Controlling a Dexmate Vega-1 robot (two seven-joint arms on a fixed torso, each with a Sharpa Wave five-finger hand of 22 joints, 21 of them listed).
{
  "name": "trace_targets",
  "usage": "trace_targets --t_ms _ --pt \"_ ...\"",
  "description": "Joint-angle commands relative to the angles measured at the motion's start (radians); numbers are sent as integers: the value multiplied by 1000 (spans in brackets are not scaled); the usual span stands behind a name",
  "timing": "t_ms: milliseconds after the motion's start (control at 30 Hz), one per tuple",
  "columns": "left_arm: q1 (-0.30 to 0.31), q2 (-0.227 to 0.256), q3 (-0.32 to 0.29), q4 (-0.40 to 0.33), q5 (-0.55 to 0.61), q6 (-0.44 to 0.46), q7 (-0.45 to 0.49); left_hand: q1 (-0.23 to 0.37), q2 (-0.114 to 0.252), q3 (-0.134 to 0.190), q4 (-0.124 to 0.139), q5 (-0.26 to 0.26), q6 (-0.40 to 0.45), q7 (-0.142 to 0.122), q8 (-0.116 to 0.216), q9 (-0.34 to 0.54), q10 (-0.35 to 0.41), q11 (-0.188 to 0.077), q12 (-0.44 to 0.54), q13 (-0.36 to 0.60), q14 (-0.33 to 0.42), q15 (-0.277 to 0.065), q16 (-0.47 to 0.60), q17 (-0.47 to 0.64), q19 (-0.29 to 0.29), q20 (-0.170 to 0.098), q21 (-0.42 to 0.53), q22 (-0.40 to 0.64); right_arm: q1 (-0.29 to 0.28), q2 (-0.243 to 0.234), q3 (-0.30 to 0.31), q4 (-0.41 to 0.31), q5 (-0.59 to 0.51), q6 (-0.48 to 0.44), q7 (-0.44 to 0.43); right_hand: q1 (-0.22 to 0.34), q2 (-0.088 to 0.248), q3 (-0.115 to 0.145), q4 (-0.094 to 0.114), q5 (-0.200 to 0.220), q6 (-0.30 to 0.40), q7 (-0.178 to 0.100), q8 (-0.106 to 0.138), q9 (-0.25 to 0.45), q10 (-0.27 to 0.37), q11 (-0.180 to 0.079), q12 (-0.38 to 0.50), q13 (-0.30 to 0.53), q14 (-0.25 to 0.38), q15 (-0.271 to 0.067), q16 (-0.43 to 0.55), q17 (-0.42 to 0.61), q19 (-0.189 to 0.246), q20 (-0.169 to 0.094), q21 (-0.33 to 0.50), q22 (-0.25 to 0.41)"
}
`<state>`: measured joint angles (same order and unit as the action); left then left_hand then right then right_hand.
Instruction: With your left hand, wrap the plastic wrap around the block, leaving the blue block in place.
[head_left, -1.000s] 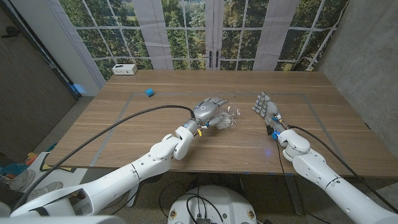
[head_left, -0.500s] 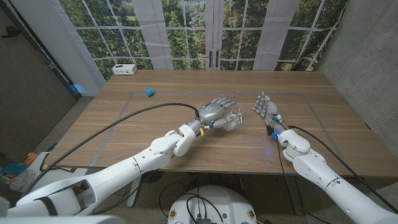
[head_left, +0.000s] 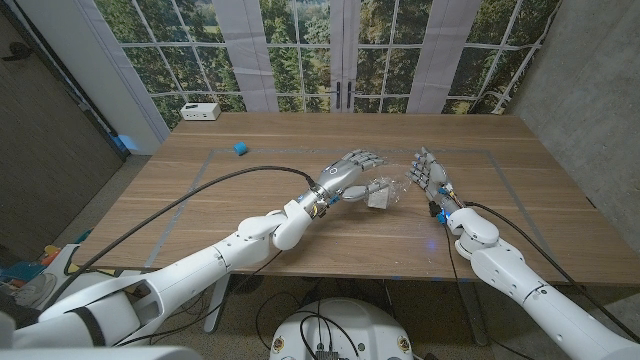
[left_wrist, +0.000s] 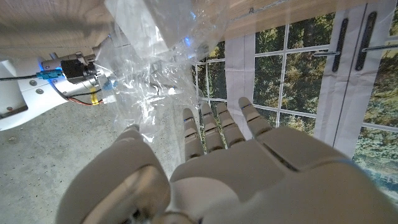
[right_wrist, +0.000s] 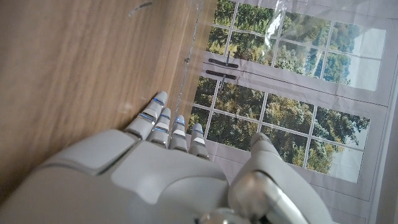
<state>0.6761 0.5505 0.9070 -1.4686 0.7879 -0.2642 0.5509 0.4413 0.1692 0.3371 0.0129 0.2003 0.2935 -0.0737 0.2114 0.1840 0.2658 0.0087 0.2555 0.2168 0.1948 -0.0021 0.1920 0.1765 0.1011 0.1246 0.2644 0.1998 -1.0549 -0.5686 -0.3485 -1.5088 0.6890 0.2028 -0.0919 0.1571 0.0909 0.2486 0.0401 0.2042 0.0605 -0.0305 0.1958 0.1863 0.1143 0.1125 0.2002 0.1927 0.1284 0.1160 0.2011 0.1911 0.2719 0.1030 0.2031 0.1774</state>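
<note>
No readable brand, label or writing on any item. Counter (head_left: 300, 135): wood, plank-grained, matte brown, with a faint rectangular outline marked on its surface. Plastic wrap (head_left: 383, 193): clear, thin, crinkled film, glossy with white glints, bunched near the counter's centre, at 3 o'clock from the left hand and just beside it; in the left wrist view the plastic wrap (left_wrist: 144, 74) hangs as a wrinkled translucent sheet beside the thumb. Block (head_left: 379, 199): small, pale, boxy, sitting inside the film; its material cannot be told. Blue block (head_left: 240, 149): small cube, solid blue, on the counter at 10 o'clock from the left hand, well apart from it and from the film. Left hand (head_left: 349, 172): grey and white hard shell, fingers (left_wrist: 217, 124) extended and close together, reaching over the film; whether the thumb pinches the film cannot be told. Right hand (head_left: 428, 172): same make, standing on its edge at 3 o'clock from the film, near it, fingers (right_wrist: 163, 118) straight and slightly spread, holding nothing. White box (head_left: 201, 111): small, rectangular, at the counter's far edge at 11 o'clock; markings on it too small to read. Behind the counter, a backdrop printed with white-framed windows and green trees.
</note>
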Motion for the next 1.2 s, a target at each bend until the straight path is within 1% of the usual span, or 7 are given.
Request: trace_targets --t_ms 33,200,333,467,667,867,1200 --pt "-40 4 17 -88 33 115 -269 126 39 180 -61 16 3 23 -8 8 36 -10 5 1 28 -24 4 -1 59 -23 31 6 -2 3 1 6 0 2 -7 6 0 4 1 4 -2 0 -2 3 -5 4 -3 4 3 1 -4 0 -1 2 -1 1" --pt "-66 -4 55 -142 130 238 -425 210 24 282 -113 15 53 24 1 9 77 -31 11 0 64 -40 0 -6 89 -41 47 6 -11 8 8 5 7 11 -11 6 0 4 1 4 -2 0 -2 3 -5 4 -3 4 3 1 -4 0 0 2 -1 1" --pt "-78 -21 74 -75 152 196 -314 302 34 341 -172 21 53 17 -6 10 67 -41 0 1 64 -41 -3 -4 89 -33 49 5 -14 0 10 0 7 5 -12 6 0 4 1 4 -3 0 -2 3 -6 3 -3 4 3 1 -4 1 0 1 -1 1" --pt "-88 -41 88 -27 163 176 -232 335 13 340 -181 10 18 1 -21 10 50 -58 -10 3 65 -58 -3 -4 114 -56 60 4 -16 -1 12 1 17 -3 -8 5 0 4 1 4 -3 0 -2 3 -6 4 -3 4 2 1 -4 1 0 0 -1 1" --pt "-150 -38 111 -24 68 158 -521 264 34 245 -79 -25 -92 6 -29 12 -39 -46 -43 2 -11 -43 -6 9 133 -75 71 3 -13 -1 16 10 22 5 4 5 0 3 2 3 -2 -1 -2 3 -4 4 -2 4 2 1 -4 1 -1 1 -1 1" --pt "-177 -57 117 24 -40 136 -650 118 39 296 169 -5 -133 29 -24 6 -158 -13 -64 -15 -145 7 -15 15 9 -36 24 -1 0 3 12 26 19 8 11 4 -1 2 2 3 3 4 0 3 2 6 0 4 7 1 -1 1 1 1 0 1" --pt "-227 -49 183 -14 68 149 -761 -94 25 234 186 -2 -204 15 -39 2 -258 -31 -72 -26 -283 4 -22 11 -145 -47 -41 -3 11 9 10 43 21 5 15 2 -2 1 3 2 2 4 0 3 2 6 0 4 9 2 -1 1 2 0 0 1"
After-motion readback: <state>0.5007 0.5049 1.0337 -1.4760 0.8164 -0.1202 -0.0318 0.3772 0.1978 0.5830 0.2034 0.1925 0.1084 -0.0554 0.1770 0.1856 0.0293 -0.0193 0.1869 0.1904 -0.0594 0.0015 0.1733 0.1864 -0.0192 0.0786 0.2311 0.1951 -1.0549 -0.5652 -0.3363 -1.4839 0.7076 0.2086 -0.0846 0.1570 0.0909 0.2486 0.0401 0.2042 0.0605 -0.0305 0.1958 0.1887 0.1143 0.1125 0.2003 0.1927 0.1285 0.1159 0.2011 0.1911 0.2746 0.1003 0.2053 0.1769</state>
